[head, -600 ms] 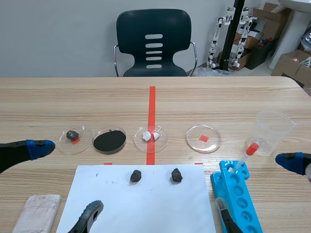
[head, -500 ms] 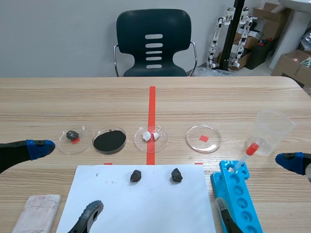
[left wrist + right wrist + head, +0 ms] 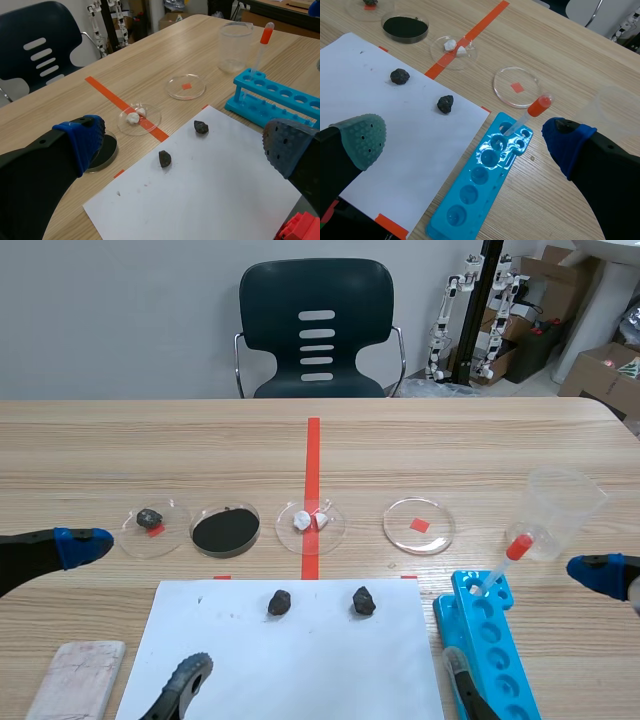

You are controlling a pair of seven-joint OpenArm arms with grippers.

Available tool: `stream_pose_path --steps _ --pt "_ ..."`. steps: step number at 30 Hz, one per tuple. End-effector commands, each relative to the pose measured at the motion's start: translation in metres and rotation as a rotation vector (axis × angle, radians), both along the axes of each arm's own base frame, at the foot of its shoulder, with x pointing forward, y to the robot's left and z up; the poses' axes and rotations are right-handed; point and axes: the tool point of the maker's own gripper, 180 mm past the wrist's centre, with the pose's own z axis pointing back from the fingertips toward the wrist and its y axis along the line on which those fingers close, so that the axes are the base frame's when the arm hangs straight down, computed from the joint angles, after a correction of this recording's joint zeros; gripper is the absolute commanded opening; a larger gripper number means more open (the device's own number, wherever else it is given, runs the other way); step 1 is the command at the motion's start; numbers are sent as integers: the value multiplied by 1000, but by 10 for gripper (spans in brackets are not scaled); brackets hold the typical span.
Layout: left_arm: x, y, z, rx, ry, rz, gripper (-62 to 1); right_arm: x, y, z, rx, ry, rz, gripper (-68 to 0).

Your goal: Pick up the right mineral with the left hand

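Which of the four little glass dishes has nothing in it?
The rightmost dish, nearest the beaker; only a red tape mark shows through it, while the others hold material.

bright, even room light on the table (image 3: 480,440); the white paper (image 3: 300,670) glows, a soft little shadow hugs the right mineral (image 3: 363,601).

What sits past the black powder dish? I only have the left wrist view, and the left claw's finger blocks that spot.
Observer: In the scene view, a clear dish holds a small dark rock.
Operator: Is the right claw holding anything?
Observer: No. The right wrist view shows the right claw open and empty.
Operator: Anything beside the paper that I'm missing?
Observer: A pale block lies flat on the table, next to the paper at its near corner on the left arm's side.
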Motion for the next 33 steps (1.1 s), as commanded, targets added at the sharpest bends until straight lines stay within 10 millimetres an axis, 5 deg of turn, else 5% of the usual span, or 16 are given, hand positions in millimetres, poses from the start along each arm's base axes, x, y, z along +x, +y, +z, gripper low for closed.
stream_pose_path --steps 1,23,33 --pt "1 -4 10 -33 -25 -1 14 1 0 4 9 -15 2 4" --pt "0 -7 9 -47 -15 -4 14 1 0 4 9 -15 2 4" --pt "38 -13 -24 9 233 15 14 1 0 4 9 -15 2 4"
